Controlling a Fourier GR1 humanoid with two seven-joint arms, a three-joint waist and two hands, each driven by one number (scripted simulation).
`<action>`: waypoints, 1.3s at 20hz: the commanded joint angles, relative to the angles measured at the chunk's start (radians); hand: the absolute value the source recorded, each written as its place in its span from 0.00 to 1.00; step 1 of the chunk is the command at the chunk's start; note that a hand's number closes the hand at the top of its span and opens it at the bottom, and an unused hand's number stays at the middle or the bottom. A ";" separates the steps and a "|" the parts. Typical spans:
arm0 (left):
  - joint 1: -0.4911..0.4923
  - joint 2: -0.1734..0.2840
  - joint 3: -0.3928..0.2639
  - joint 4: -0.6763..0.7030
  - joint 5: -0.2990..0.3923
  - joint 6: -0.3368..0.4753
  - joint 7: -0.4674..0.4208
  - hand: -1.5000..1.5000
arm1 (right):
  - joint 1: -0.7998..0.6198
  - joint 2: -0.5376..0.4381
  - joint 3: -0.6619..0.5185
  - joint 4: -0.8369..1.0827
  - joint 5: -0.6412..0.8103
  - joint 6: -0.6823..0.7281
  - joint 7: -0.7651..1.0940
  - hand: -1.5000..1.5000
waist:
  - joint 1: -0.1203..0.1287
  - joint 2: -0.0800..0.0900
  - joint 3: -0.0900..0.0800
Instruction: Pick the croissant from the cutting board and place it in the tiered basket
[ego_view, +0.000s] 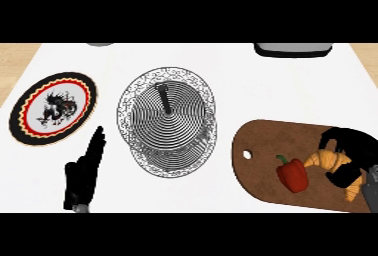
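right hand (353, 150) curled round croissant (328, 160), on cutting board (258, 145)

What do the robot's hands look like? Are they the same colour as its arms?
Both hands are black, with slim fingers and a thumb. The left hand shows as a long, narrow dark shape at the view's lower left. The right hand is a chunkier black shape at the lower right, and a bit of grey forearm shows below it. No cables, markings or sleeves show.

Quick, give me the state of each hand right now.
Left hand: open, fingers straight, holding nothing, beside the tiered basket.
Right hand: shut on the croissant, over the cutting board.
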 joint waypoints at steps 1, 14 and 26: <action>0.024 0.003 0.007 0.054 -0.002 -0.013 -0.025 0.50 | 0.001 -0.013 0.035 0.067 0.071 -0.106 -0.136 1.00 | 0.004 0.012 0.005; 0.049 -0.003 0.025 -0.014 0.015 0.001 0.036 0.50 | 0.253 0.311 0.331 -0.554 0.201 -0.115 0.212 1.00 | -0.020 0.004 0.003; 0.034 -0.008 0.015 -0.026 -0.006 0.015 0.054 0.50 | 0.194 0.458 0.311 -1.257 0.080 0.023 0.494 1.00 | -0.021 0.002 0.002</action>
